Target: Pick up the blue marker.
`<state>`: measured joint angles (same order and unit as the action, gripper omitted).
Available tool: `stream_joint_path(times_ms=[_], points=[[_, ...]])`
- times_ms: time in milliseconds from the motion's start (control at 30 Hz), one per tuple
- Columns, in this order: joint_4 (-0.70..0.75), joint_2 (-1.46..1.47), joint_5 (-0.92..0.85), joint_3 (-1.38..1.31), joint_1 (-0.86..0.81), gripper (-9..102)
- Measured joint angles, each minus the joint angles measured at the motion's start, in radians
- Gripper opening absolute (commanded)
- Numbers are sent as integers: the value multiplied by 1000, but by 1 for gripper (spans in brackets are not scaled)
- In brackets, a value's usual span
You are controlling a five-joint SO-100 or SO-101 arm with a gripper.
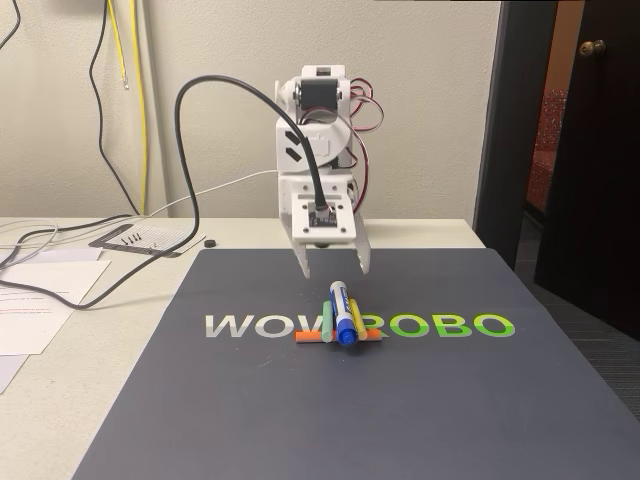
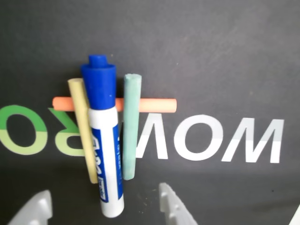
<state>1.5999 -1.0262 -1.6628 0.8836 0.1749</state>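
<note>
- Hovering just beyond the blue marker (image 1: 343,312), your gripper (image 1: 334,266) has its jaws spread, holding nothing.
- Marker lies across the orange stick (image 2: 154,105), between yellow (image 2: 84,136) and green sticks (image 2: 131,126).

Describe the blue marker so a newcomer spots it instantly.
Find the dark mat with its WOWROBO lettering; a small bundle lies mid-word. The blue marker sits between the yellow stick and green stick, over the orange stick: fattest, white barrel, blue cap.
</note>
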Motion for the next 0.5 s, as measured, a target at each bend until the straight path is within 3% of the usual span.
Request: stream_joint_path(times_ms=[500], points=[[-43, 91, 9, 0, 17, 30]])
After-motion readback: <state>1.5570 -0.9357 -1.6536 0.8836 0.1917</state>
